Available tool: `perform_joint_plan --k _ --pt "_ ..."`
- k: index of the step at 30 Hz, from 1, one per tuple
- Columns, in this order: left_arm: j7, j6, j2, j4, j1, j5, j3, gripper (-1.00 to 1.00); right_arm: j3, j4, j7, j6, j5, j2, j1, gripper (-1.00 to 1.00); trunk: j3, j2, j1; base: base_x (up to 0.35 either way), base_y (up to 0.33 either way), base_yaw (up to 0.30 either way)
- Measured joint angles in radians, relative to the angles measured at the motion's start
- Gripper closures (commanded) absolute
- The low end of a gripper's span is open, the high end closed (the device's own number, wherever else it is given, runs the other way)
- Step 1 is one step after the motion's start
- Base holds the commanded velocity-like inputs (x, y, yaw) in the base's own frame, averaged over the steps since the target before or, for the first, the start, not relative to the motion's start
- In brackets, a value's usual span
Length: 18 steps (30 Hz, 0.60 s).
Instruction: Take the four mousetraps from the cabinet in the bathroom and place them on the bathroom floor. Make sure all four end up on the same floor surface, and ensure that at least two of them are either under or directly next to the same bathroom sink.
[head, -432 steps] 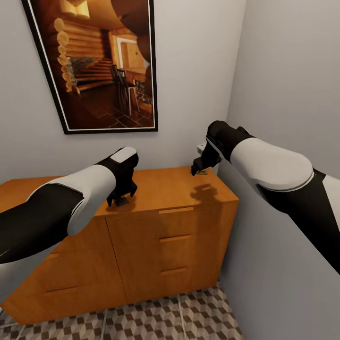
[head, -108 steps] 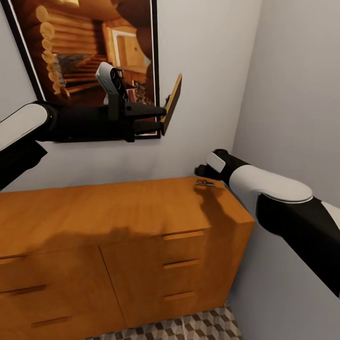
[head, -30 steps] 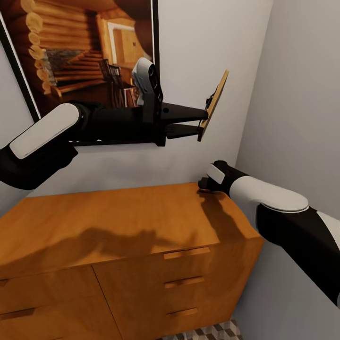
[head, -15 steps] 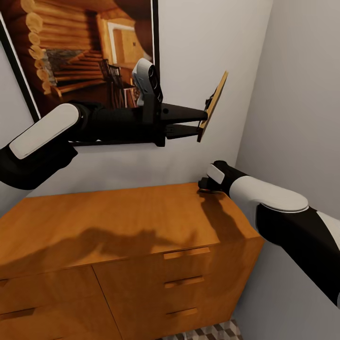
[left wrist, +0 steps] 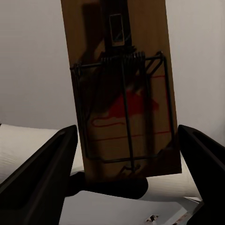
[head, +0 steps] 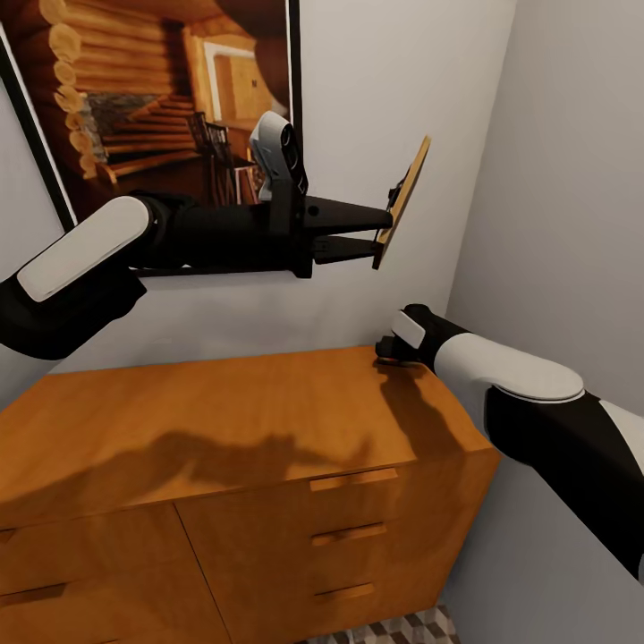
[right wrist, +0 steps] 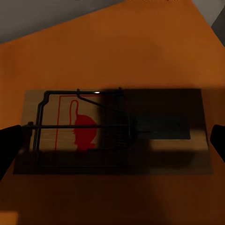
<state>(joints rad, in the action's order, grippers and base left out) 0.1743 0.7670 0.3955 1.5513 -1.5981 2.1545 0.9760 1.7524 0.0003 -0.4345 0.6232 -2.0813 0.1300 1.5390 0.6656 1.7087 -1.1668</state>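
Two mousetraps are in play. Farther back, the right gripper (head: 386, 349) hangs just over one mousetrap (right wrist: 112, 129) lying flat at the cabinet (head: 224, 420) top's far right corner, fingers spread either side, not yet gripping. Nearest, the left gripper (head: 380, 234) pinches the raised mousetrap (head: 402, 201) by one edge; such a thin hold could let it twist free.

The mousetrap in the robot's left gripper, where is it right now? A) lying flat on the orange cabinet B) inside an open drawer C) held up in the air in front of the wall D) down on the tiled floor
C: the left gripper pinches the mousetrap by its lower end, high above the cabinet.
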Motion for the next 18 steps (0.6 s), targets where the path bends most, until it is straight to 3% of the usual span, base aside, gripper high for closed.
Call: perform_joint_plan --k 18 --pt "0.000 0.000 0.001 0.000 0.000 0.000 0.000 1.00 0.007 0.000 -0.001 0.001 0.005 0.003 0.000 -1.00 0.000 0.000 0.000 0.000 0.000 0.000"
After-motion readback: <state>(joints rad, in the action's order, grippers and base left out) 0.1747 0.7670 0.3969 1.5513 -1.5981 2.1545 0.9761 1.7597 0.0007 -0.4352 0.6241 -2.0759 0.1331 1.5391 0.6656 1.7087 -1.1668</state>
